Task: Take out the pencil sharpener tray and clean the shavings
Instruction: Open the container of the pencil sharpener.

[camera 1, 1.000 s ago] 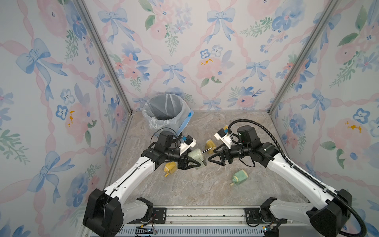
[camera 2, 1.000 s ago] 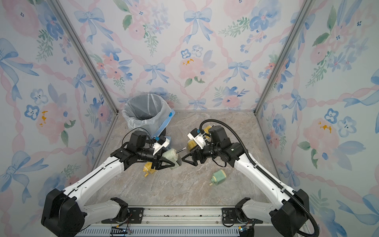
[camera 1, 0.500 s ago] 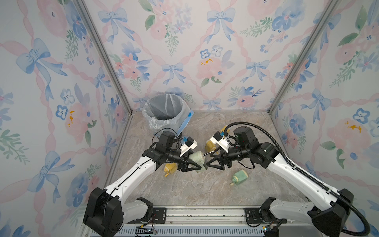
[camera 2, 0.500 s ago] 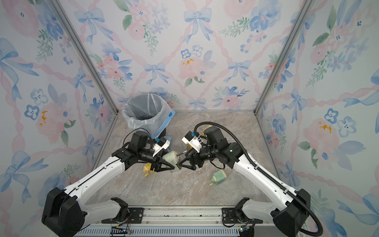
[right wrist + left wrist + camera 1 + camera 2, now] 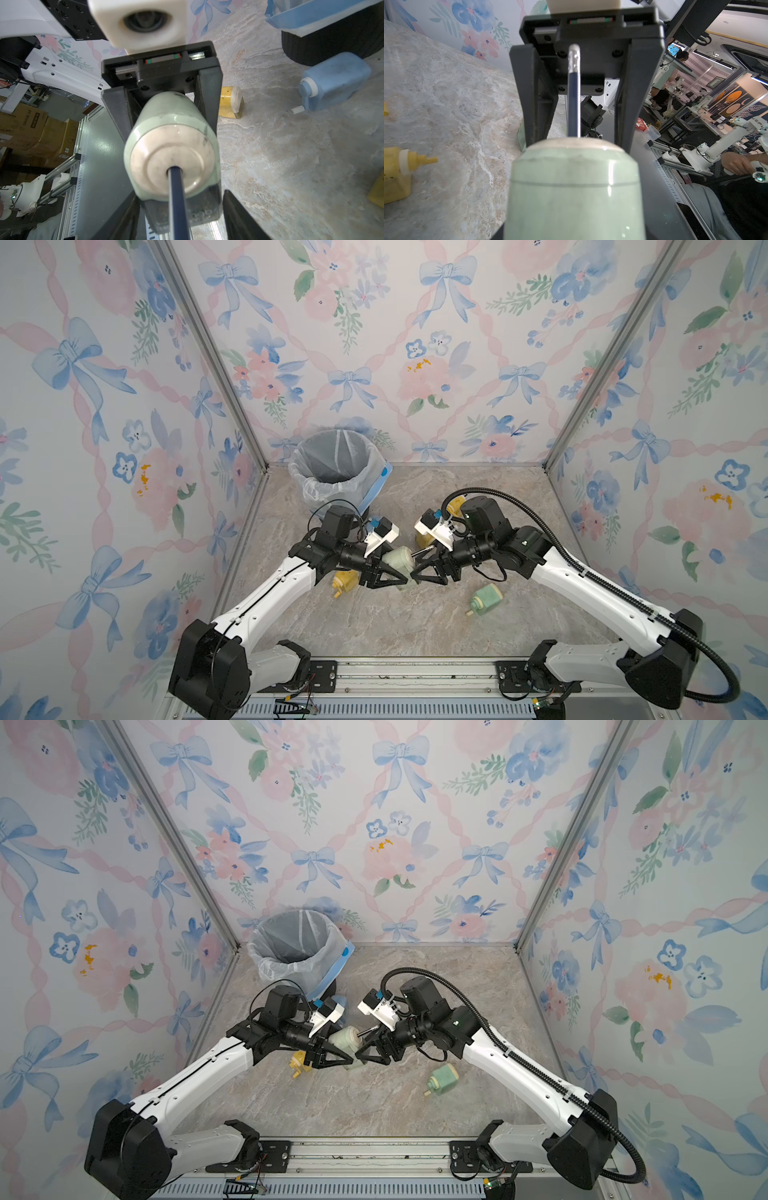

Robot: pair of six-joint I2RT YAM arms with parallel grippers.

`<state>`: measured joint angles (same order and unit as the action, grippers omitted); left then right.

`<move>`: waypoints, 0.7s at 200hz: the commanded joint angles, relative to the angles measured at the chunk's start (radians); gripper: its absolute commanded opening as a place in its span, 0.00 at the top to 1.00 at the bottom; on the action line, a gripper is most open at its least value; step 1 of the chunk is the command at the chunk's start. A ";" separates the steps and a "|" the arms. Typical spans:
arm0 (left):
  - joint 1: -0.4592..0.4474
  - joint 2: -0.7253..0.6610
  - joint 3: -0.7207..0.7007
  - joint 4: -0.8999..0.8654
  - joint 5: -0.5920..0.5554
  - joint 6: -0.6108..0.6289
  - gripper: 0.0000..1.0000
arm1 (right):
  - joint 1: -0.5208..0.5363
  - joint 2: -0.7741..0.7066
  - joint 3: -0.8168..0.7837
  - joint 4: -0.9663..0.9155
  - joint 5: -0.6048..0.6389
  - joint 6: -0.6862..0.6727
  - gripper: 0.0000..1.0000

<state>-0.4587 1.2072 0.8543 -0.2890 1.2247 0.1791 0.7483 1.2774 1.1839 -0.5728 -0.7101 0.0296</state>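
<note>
L gripper (image 5: 390, 577), just left of ctr in both top views, is clamped on the pale green sharpener (image 5: 400, 559). One finger sits each side of the body, holding it off the table (image 5: 415, 626) w/ the cream end face turned toward the R arm. A dark blue pencil (image 5: 424, 551) sticks out of that face, silver ferrule end outward.

R gripper (image 5: 420, 575), just right of ctr, is nearly tip-to-tip w/ the L one. Its jaws are drawn in narrow, one each side of the smoky clear tray (image 5: 204, 207) in the sharpener's underside. In the R wrist view one finger looks to be against the tray wall and a thin dark sliver shows at the other, so can't tell if it's actually gripping. Dark specks show through the tray.

- **Lower left of the grippers:** yellow sharpener (image 5: 345, 580) on the table under the L wrist.
- **Lower right:** 2nd green sharpener (image 5: 485, 600) on its side, well apart.
- **Behind the R gripper:** another yellow one (image 5: 424, 537).
- **By the bin's foot:** blue sharpener (image 5: 336, 81).
- **Upper left of ctr:** bin (image 5: 309, 489) w/ clear liner in the back corner, a blue flat piece (image 5: 376, 489) leaning on its right side.
</note>
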 commanded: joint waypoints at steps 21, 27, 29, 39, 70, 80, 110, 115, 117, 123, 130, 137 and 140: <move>-0.006 -0.007 0.006 0.028 0.033 0.018 1.00 | 0.014 0.016 0.022 -0.012 -0.003 -0.011 0.51; -0.007 -0.007 0.005 0.027 0.035 0.018 1.00 | 0.013 0.014 0.022 -0.013 -0.003 -0.013 0.51; -0.006 -0.007 0.005 0.028 0.035 0.017 1.00 | 0.014 0.015 0.022 -0.013 -0.004 -0.013 0.52; -0.006 -0.009 0.006 0.028 0.037 0.019 1.00 | 0.013 0.011 0.022 -0.014 -0.002 -0.015 0.52; -0.007 -0.018 0.006 0.028 0.050 0.022 1.00 | 0.011 0.015 0.018 -0.014 0.008 -0.018 0.31; -0.007 -0.023 0.004 0.029 0.052 0.024 1.00 | 0.009 0.022 0.015 -0.012 0.007 -0.017 0.29; -0.006 -0.034 0.002 0.027 0.059 0.029 1.00 | 0.010 0.035 0.006 0.014 -0.015 -0.005 0.33; -0.006 -0.034 0.001 0.028 0.058 0.029 1.00 | 0.011 0.036 0.008 0.018 -0.020 -0.004 0.35; -0.005 -0.034 0.001 0.028 0.058 0.029 1.00 | 0.010 0.036 0.008 0.020 -0.021 -0.002 0.36; -0.007 -0.035 0.002 0.027 0.058 0.029 1.00 | 0.010 0.034 0.009 0.022 -0.026 -0.002 0.39; -0.006 -0.035 0.001 0.028 0.057 0.029 1.00 | 0.008 0.031 0.011 0.023 -0.026 -0.002 0.42; -0.007 -0.034 0.001 0.028 0.055 0.028 1.00 | 0.008 0.025 0.010 0.022 -0.028 -0.002 0.43; -0.007 -0.034 0.001 0.027 0.055 0.028 1.00 | 0.008 0.023 0.010 0.021 -0.030 -0.002 0.44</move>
<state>-0.4587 1.2049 0.8536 -0.2893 1.2320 0.1787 0.7498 1.3014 1.1854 -0.5640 -0.7311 0.0124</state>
